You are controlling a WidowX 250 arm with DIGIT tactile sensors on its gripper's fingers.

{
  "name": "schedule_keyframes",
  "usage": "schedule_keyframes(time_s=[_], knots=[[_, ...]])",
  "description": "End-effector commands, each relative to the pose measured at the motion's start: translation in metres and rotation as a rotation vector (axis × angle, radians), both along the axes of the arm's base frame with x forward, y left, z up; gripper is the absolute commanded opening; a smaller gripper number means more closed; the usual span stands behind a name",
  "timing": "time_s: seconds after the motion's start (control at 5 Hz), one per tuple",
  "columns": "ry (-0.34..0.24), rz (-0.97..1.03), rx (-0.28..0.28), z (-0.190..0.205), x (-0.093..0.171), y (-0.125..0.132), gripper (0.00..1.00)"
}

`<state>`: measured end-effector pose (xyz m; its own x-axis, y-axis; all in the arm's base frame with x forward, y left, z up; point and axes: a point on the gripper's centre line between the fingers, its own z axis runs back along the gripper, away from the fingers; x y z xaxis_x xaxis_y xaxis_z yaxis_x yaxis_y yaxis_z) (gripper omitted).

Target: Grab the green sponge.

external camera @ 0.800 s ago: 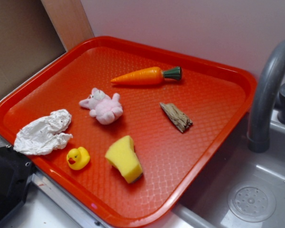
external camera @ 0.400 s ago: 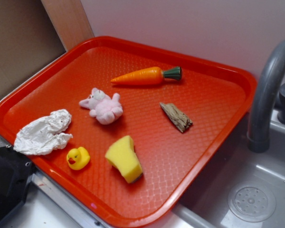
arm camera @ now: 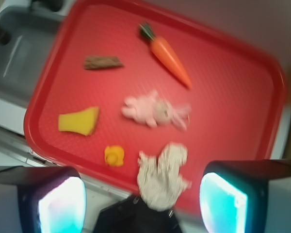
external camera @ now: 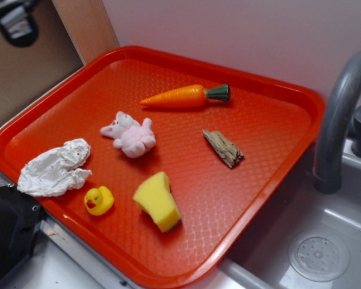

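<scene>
The green sponge (external camera: 157, 200) is a yellow foam block with a thin dark layer at its near end. It lies on the red tray (external camera: 271, 114), near the front edge, right of the small yellow duck (external camera: 98, 200). In the wrist view the sponge (arm camera: 79, 121) lies left of centre and the duck (arm camera: 114, 156) sits below it. My gripper (arm camera: 142, 206) is open and empty, high above the tray's left edge, far from the sponge. Its pads (arm camera: 61, 204) frame the bottom of the wrist view. In the exterior view only a dark part of the arm (external camera: 15, 23) shows at top left.
On the tray lie a plastic carrot (external camera: 185, 96), a pink plush animal (external camera: 131, 135), a piece of bark (external camera: 223, 148) and a crumpled white cloth (external camera: 55, 168). A grey faucet (external camera: 339, 114) and sink (external camera: 316, 247) are at the right. A black object (external camera: 9, 235) sits at bottom left.
A dark part of the arm has come into the exterior view at the top left. Nothing on the tray has moved.
</scene>
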<state>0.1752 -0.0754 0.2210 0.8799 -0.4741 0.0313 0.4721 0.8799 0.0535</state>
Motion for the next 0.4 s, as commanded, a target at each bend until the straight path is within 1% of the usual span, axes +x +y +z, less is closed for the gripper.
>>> schedule_keyframes(time_s=[0.0, 0.2], knots=[[0.009, -0.507, 0.068, -0.026, -0.007, -0.067, 1.0], [0.093, -0.76, 0.079, -0.057, -0.032, -0.082, 1.0]])
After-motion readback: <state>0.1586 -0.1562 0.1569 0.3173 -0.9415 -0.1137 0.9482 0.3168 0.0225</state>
